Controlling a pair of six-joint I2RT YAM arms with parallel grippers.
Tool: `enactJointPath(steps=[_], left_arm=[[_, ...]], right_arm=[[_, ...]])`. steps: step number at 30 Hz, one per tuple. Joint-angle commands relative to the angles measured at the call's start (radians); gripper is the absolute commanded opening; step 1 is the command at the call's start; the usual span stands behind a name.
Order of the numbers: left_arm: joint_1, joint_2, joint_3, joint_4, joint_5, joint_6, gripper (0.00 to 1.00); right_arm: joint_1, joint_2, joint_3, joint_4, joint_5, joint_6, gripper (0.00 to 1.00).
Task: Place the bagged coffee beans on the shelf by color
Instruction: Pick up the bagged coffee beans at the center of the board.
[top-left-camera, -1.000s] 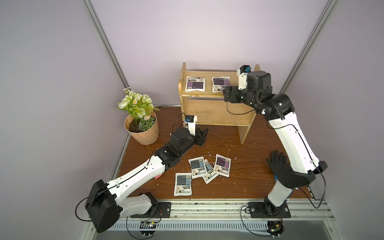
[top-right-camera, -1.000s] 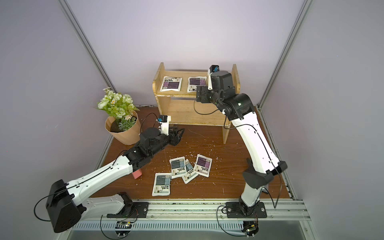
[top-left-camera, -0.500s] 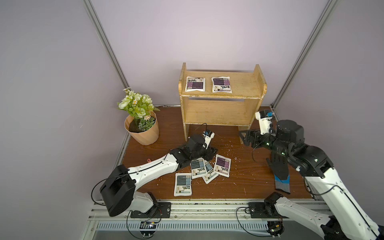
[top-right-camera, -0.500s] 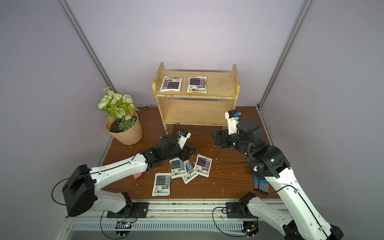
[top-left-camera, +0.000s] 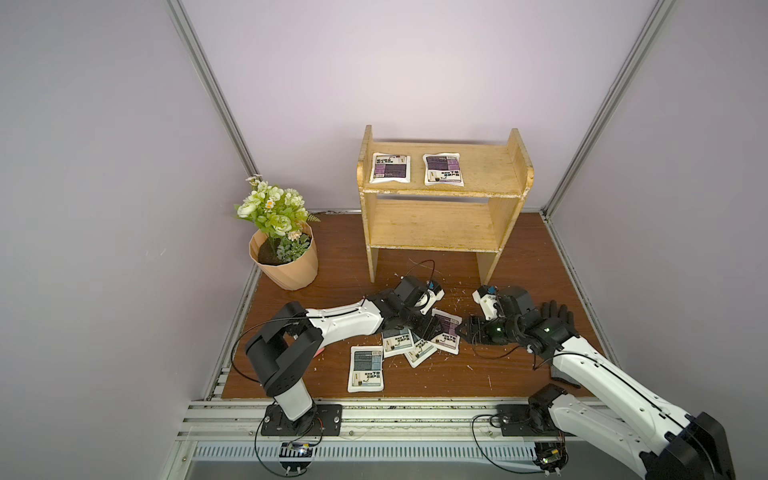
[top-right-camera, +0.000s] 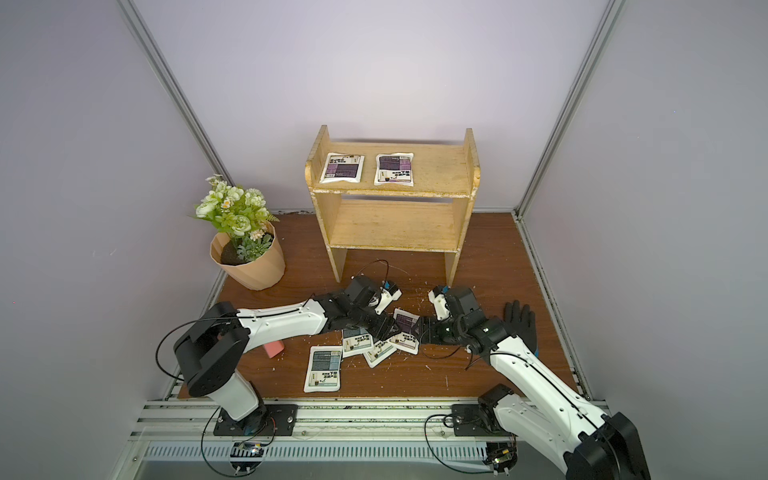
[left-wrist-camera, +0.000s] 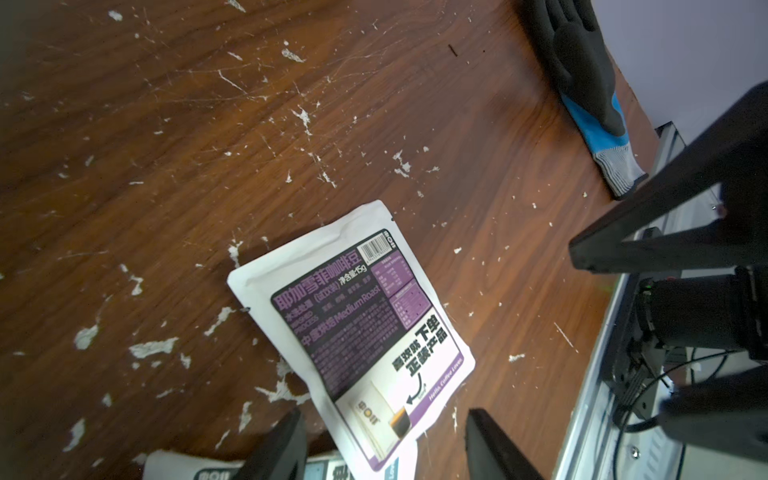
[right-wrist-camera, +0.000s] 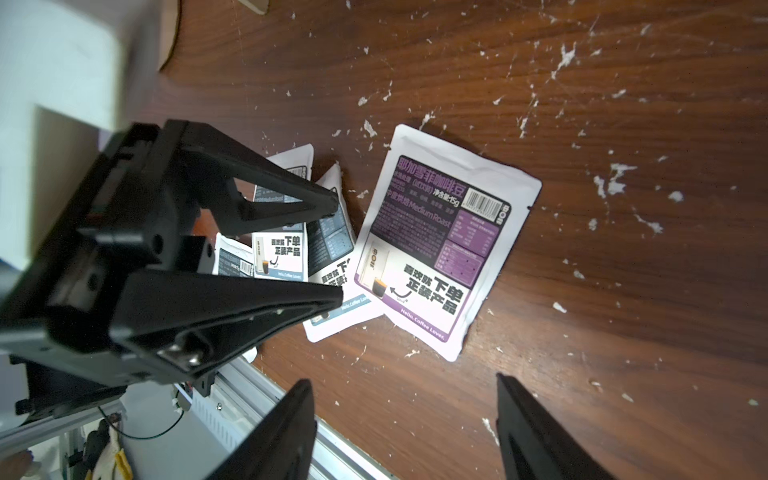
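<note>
The left gripper (right-wrist-camera: 337, 249) and the right gripper (right-wrist-camera: 402, 380) are both open and hold nothing, low over the table (top-left-camera: 519, 266). One purple coffee pouch (right-wrist-camera: 444, 245) lies between them beside three grey-blue pouches (top-left-camera: 366, 369), and two purple pouches (top-left-camera: 390, 167) sit on the shelf (top-left-camera: 505, 224), on its top board.

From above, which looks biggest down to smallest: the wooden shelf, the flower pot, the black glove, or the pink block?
Largest to smallest:
1. shelf
2. flower pot
3. glove, partly hidden
4. pink block, also partly hidden, so unsure
</note>
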Motion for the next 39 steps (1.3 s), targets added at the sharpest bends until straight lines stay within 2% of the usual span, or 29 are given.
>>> enactJointPath(steps=[1,4,8,9,19,36,39], left_arm=[[0.038,0.020,-0.013,0.024,0.074,-0.018,0.64],[0.063,0.026,-0.029,0.047,0.087,-0.033,0.64],[0.066,0.048,-0.016,0.046,0.073,-0.022,0.64],[0.066,0.057,-0.013,0.046,0.065,-0.026,0.64],[0.068,0.113,-0.019,0.070,0.094,-0.032,0.64],[0.066,0.202,0.009,0.077,0.186,-0.023,0.64],[0.066,0.214,0.013,0.069,0.201,-0.017,0.59]], right_arm=[[-0.023,-0.001,-0.034,0.103,-0.061,0.010,0.72],[-0.041,0.044,-0.057,0.152,-0.088,-0.002,0.67],[-0.046,0.102,-0.055,0.194,-0.116,-0.009,0.44],[-0.046,0.118,-0.055,0.204,-0.116,-0.010,0.43],[-0.047,0.267,-0.050,0.284,-0.125,-0.041,0.42],[-0.046,0.489,-0.159,0.505,-0.173,-0.032,0.38],[-0.046,0.516,-0.153,0.524,-0.181,-0.026,0.38]])
